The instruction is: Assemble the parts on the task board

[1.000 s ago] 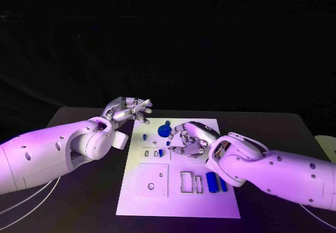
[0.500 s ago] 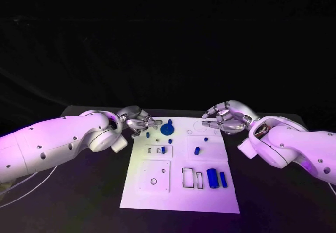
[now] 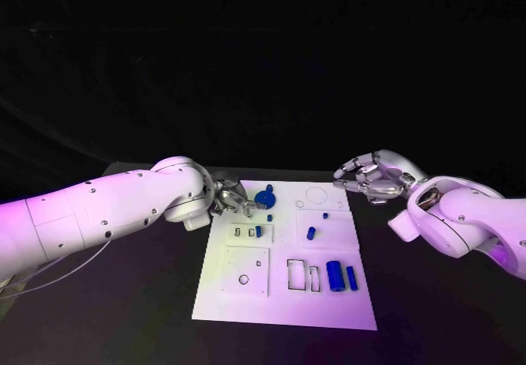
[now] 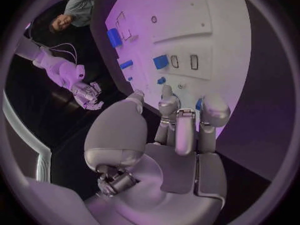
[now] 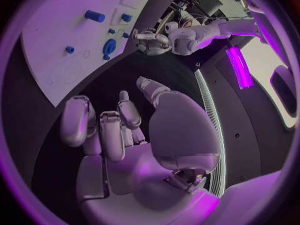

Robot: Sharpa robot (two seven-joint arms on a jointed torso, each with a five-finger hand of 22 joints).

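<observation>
Black table (image 3: 131, 289) is carrying the white task board (image 3: 274, 300), blue parts (image 3: 334, 275) lying on it. Left hand (image 3: 232, 199) is hovering at its far-left edge, right hand (image 3: 371, 179) off its far-right side, both empty, fingers loosely curled; approaching slowly should help

Fingertips of left hand (image 3: 229, 199) above task board (image 3: 287, 304), any held part too small to tell.

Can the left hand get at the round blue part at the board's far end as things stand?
Probably yes. The left hand sits at the task board's far left edge, right beside the round blue part, with nothing between them. The right hand is off the board's right side, out of the way.
</observation>
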